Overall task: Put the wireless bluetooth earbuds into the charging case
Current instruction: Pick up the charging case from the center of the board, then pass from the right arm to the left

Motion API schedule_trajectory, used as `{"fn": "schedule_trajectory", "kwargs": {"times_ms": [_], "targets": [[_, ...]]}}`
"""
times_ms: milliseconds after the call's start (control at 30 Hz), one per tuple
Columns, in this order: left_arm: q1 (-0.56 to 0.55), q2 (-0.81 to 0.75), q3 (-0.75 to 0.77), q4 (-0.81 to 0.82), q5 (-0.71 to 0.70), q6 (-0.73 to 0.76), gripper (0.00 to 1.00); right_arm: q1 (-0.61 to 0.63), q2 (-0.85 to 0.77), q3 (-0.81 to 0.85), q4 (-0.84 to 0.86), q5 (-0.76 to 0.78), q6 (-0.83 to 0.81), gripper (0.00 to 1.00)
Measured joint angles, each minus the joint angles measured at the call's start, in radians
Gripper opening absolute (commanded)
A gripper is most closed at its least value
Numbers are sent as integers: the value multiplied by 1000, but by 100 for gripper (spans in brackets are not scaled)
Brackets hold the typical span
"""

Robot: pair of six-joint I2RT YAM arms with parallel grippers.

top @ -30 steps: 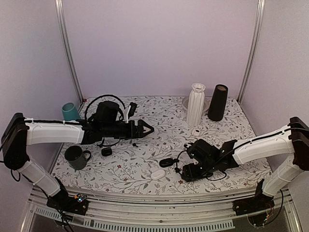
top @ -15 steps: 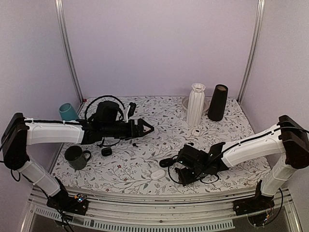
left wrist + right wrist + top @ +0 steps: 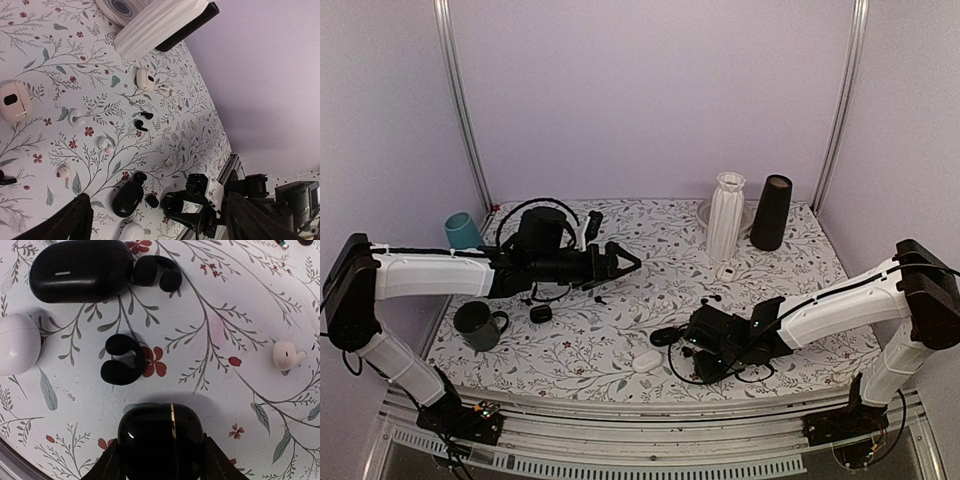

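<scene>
Hovering left pincer: wide, holding nothing, above the desk.
Right pincer: narrow, fingers against both sides of the glossy black case.
Earbuds: two, loose on the desk, at 11 and 12 o'clock of the case in the right wrist view, apart from it.

The left arm, lower left, and right arm, lower right, are wearing white shells between black joints. Black cables are looping around the wrists. The left gripper and right gripper are showing black.
</scene>
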Motion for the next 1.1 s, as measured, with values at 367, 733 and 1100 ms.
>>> {"fn": "schedule_trajectory", "kwargs": {"times_ms": [367, 733, 1100], "targets": [[2, 55, 3, 66, 101, -48, 81, -8, 2, 40, -23, 68, -31, 29], [2, 156, 78, 85, 236, -65, 65, -63, -62, 77, 137, 86, -192, 30], [-33, 183, 168, 60, 326, 1, 57, -114, -151, 79, 360, 78, -396, 32]]}}
